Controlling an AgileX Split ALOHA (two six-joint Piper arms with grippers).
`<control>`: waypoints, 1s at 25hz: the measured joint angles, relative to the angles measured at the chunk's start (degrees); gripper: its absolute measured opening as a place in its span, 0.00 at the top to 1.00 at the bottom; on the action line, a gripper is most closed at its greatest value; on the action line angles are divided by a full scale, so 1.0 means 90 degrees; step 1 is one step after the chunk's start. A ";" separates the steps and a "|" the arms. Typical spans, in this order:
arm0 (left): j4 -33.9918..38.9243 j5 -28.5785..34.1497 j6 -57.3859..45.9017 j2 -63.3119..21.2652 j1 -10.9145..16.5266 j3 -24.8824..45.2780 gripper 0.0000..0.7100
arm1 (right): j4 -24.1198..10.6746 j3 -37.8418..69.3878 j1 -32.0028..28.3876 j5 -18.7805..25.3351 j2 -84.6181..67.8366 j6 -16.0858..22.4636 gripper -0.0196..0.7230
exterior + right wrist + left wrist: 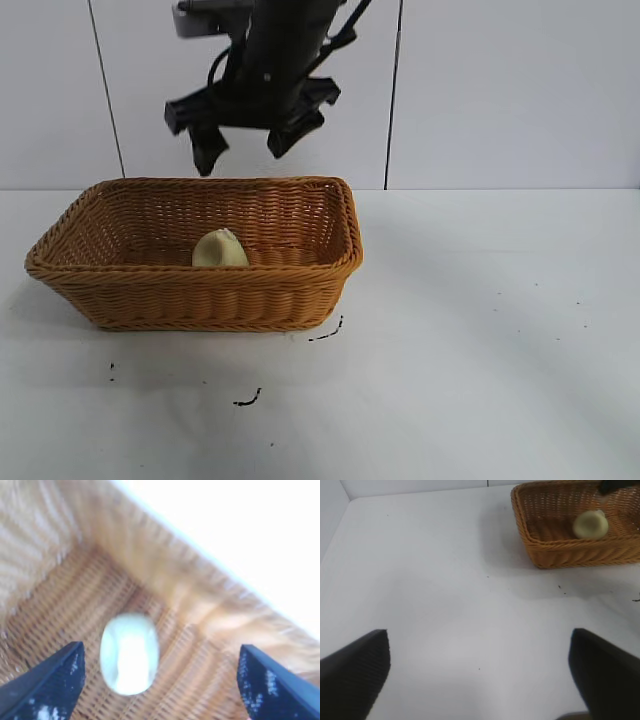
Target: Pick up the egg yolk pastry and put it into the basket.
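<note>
The egg yolk pastry [220, 249] [129, 653], a small pale cream lump, lies on the floor of the orange-brown wicker basket [200, 295] [165, 570], near its front wall. My right gripper [243, 152] [160, 652] hangs above the basket, clear of its rim. It is open, with nothing between its fingers and the pastry loose below them. My left gripper [479, 635] is open over bare white table, well away from the basket [570, 555]. The pastry [590, 524] shows inside the basket from there too.
The basket sits on the left half of a white table [480, 330]. A few small black marks [247, 400] dot the surface in front of it. A panelled white wall stands behind. The table's right half has free room.
</note>
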 joint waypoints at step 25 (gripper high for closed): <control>0.0000 0.0000 0.0000 0.0000 0.0000 0.0000 0.02 | 0.0020 -0.0949 -0.3434 0.2466 -0.0028 0.0182 0.16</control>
